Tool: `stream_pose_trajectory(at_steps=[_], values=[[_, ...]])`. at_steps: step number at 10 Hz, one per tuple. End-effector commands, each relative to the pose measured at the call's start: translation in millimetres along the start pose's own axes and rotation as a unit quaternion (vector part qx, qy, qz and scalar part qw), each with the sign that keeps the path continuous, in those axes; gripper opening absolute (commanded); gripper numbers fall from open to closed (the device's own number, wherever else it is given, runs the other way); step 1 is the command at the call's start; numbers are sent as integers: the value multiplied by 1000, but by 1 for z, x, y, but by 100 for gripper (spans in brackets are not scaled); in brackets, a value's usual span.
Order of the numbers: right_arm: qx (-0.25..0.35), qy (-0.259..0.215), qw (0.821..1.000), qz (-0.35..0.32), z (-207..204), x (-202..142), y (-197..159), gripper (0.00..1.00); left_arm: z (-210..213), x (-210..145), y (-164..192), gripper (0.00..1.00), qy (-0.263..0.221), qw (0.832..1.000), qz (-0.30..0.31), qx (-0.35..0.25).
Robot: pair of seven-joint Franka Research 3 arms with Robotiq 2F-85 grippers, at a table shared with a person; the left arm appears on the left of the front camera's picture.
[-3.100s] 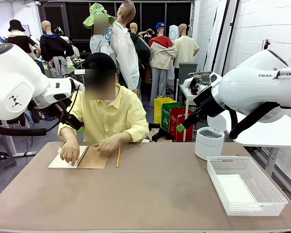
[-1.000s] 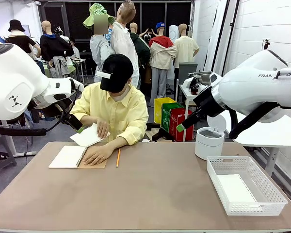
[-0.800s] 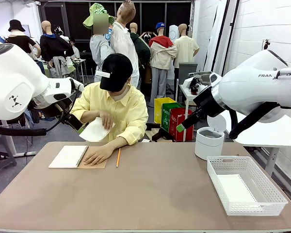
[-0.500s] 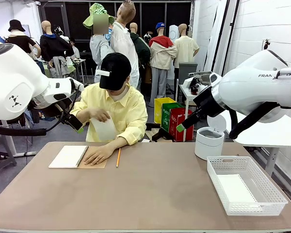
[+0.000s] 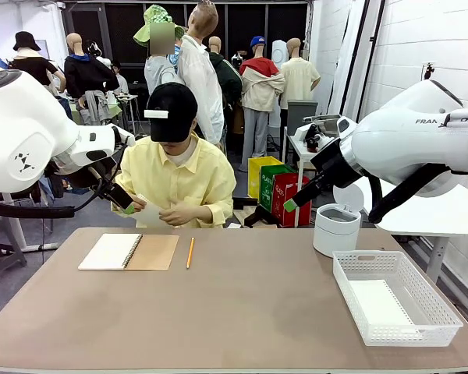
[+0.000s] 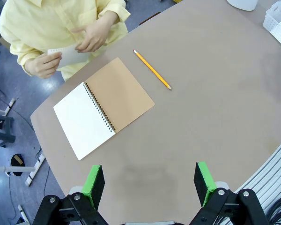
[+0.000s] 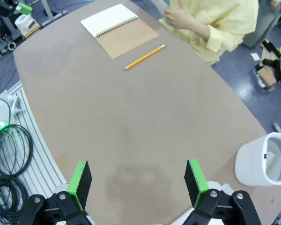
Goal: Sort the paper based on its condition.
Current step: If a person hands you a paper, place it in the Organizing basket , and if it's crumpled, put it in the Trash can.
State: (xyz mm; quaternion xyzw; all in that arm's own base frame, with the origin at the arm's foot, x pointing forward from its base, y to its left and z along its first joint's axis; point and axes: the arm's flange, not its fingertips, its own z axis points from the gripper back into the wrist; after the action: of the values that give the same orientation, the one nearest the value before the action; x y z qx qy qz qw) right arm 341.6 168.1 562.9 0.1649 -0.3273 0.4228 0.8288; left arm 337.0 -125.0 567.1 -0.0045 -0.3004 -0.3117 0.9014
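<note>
You can read one marking with certainty: the letters "FRAN" in dark print on the white casing of the right arm (image 5: pixel 421 144), in the front view, at about (image 5: pixel 429 121); the rest of the word is cut off by a joint fitting.

Behind the person, left of the white cylindrical bin (image 5: pixel 336 229), you will find coloured boxes (image 5: pixel 285 195) on the floor, yellow, green and red. They carry pale lettering, but it is too small and partly hidden, so you can read only part of it.

The left arm (image 5: pixel 23 140) bears a small dark emblem at about (image 5: pixel 23 162), a symbol rather than text.

Nothing legible appears on the notebook (image 5: pixel 129 252) or the white basket (image 5: pixel 394 308).
</note>
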Motion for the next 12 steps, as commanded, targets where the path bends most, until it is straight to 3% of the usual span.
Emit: stream_pose_trajectory(at_steps=[1,12], values=[[0,1,1000,0,-1,0,0,100,1,0,1,100,-1,1000,0,0],[0,1,1000,0,-1,0,0,100,1,0,1,100,-1,1000,0,0]])
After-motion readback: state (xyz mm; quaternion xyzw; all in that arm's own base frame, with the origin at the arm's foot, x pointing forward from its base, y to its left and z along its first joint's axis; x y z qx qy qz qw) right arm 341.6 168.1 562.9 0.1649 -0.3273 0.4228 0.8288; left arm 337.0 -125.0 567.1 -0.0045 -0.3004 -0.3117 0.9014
